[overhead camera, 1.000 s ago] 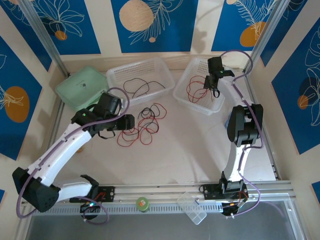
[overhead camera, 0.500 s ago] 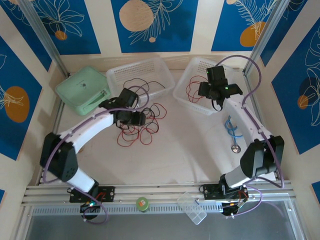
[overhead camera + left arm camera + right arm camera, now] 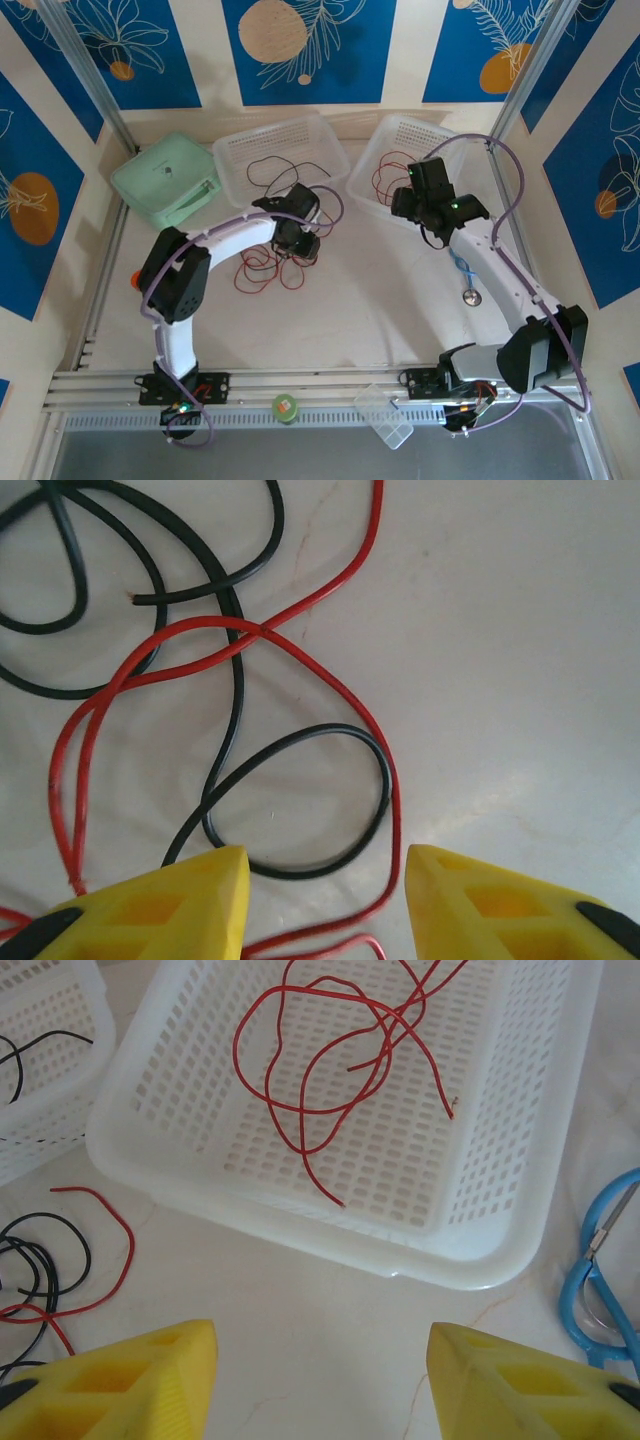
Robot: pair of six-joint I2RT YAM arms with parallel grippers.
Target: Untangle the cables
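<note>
White table (image 3: pixel 380 300), tangled cables (image 3: pixel 262 630)

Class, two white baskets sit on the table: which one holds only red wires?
The right basket: its wires are all red, while the left basket also holds a black wire.

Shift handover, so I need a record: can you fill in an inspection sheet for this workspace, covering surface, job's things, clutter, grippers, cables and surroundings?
Surface: white table, no spills seen.
Job's things: red and black cables tangled mid-table; more strands in the left basket, red ones in the right basket.
Clutter: green box, blue stethoscope, green roll, clear plastic case.
Grippers: left gripper open, straddling red and black strands; right gripper open above bare table before the right basket.
Cables: purple arm cables arch above both arms.
Surroundings: blue patterned wall panels, metal frame posts.
</note>
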